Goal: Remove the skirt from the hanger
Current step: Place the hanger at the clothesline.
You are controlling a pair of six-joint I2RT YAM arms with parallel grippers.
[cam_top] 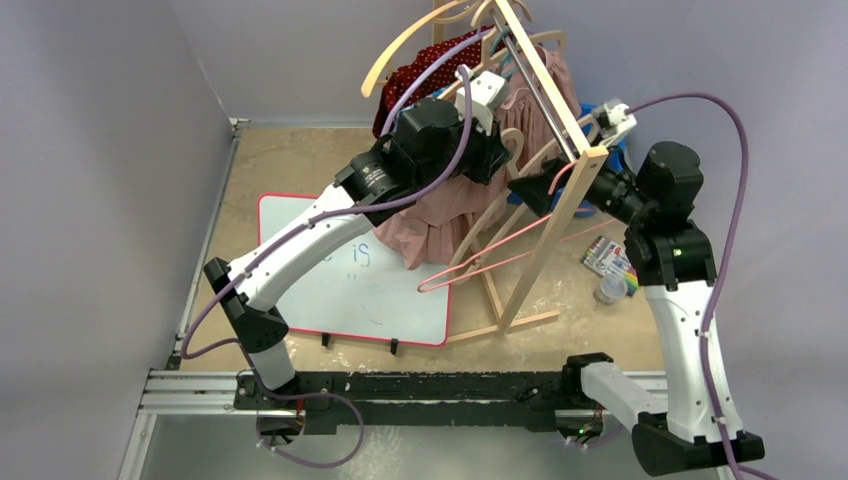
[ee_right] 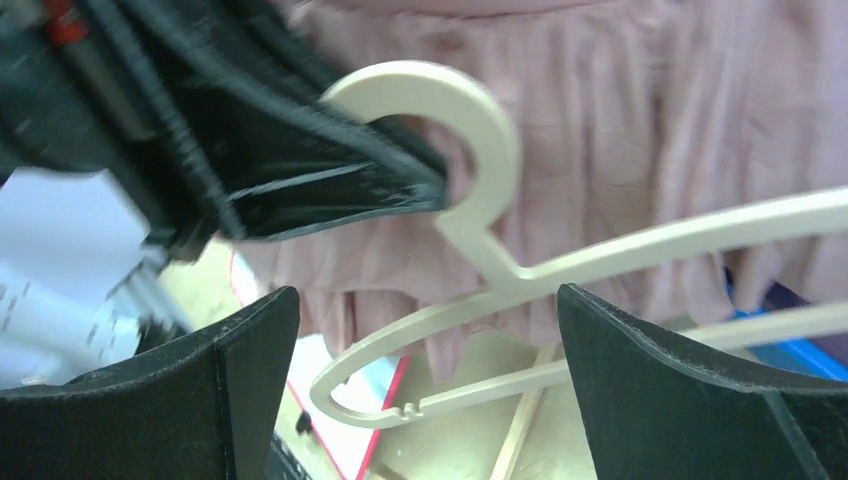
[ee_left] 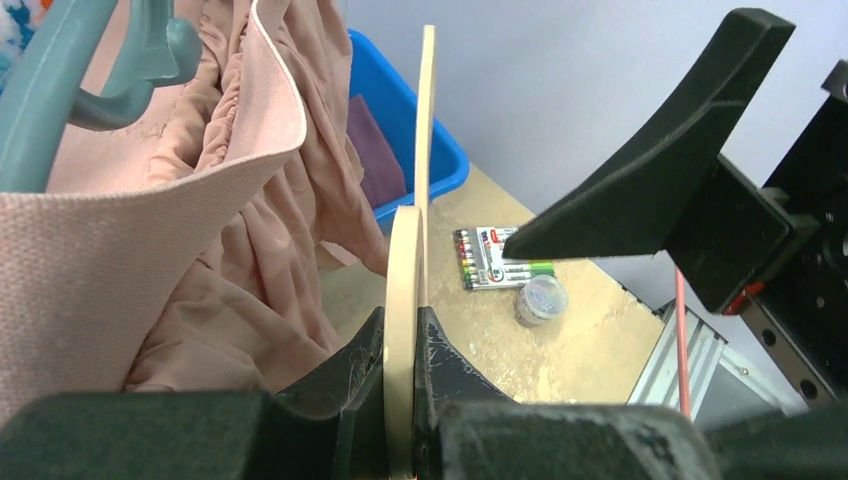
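The pink skirt [cam_top: 440, 215] hangs from the wooden rack [cam_top: 565, 205]; in the left wrist view its waistband [ee_left: 150, 230] sits by a teal hanger [ee_left: 50, 90]. My left gripper [ee_left: 403, 320] is shut on the hook of a bare beige hanger [ee_left: 405, 260]. The right wrist view shows that hanger [ee_right: 480, 200] in front of the skirt [ee_right: 620, 110], with the left fingers [ee_right: 330, 180] clamped on its hook. My right gripper [ee_right: 430, 330] is open, its jaws wide on either side of the hanger's lower arm, touching nothing. In the top view the left gripper [cam_top: 508, 160] and right gripper [cam_top: 535, 190] are close together at the rack.
A whiteboard [cam_top: 340, 270] lies on the table left of the rack. A thin pink hanger [cam_top: 480, 265] hangs low. A blue bin [ee_left: 400, 110], a marker pack [cam_top: 607, 255] and a small jar [cam_top: 611, 289] are at the right. A red dotted garment [cam_top: 420, 70] hangs on the rack.
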